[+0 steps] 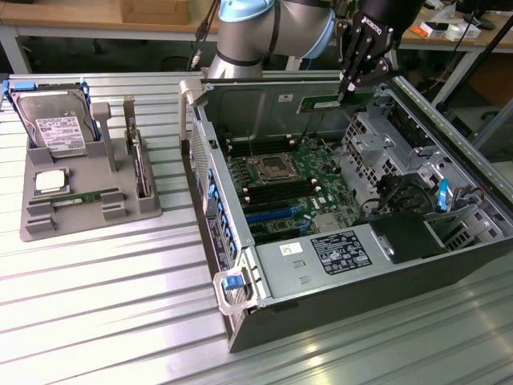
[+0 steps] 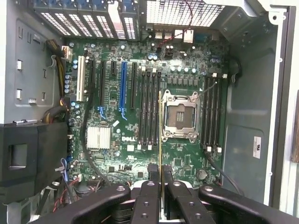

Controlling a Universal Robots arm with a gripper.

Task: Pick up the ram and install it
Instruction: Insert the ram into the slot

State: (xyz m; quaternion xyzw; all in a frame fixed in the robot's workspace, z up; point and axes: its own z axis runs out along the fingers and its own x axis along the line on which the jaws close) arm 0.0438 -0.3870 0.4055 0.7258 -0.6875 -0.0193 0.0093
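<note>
My gripper [image 1: 347,90] is shut on the ram [image 1: 325,103], a long thin green board that it holds level in the air over the back of the open computer case [image 1: 240,321]. The wrist view looks straight down on the motherboard [image 2: 107,161]. There the ram [image 2: 160,130] shows edge-on as a thin line, pinched between the two black fingertips [image 2: 153,171]. Its line lies between the dark memory slots [image 2: 148,107] and the empty processor socket [image 2: 180,116], well above the board.
On the exterior view's left, a grey holder [image 1: 88,218] carries a hard drive [image 1: 58,128], a square silver processor [image 1: 50,181] and another green stick [image 1: 80,196]. Drive cages [image 1: 385,144], cables and a black shroud [image 1: 405,237] crowd the case's right side.
</note>
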